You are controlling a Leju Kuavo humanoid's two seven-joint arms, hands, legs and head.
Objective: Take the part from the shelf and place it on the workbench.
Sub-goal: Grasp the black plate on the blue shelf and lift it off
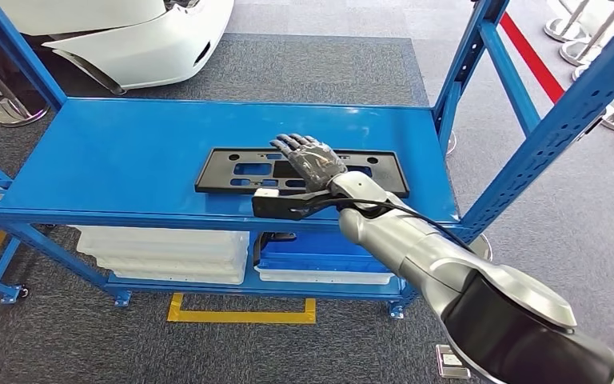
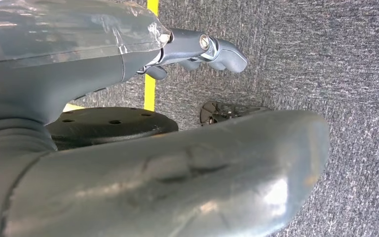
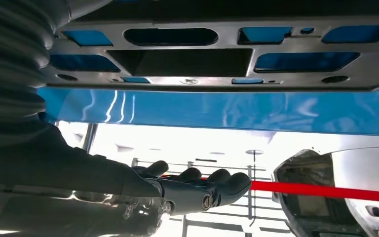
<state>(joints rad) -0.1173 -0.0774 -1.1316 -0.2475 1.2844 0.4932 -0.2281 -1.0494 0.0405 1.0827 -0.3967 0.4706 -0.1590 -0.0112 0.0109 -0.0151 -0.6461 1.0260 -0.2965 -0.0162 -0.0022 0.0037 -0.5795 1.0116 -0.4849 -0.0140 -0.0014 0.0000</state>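
Hovering above the black part on the blue shelf, the right hand is spread, holding nothing. It should probably lower and clasp the part's near edge firmly.

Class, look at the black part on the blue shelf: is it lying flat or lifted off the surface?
Lying flat. The black part rests flush on the blue shelf, and the right hand hovers open above it.

Silver right arm, black cable along it, dark many-fingered right hand.
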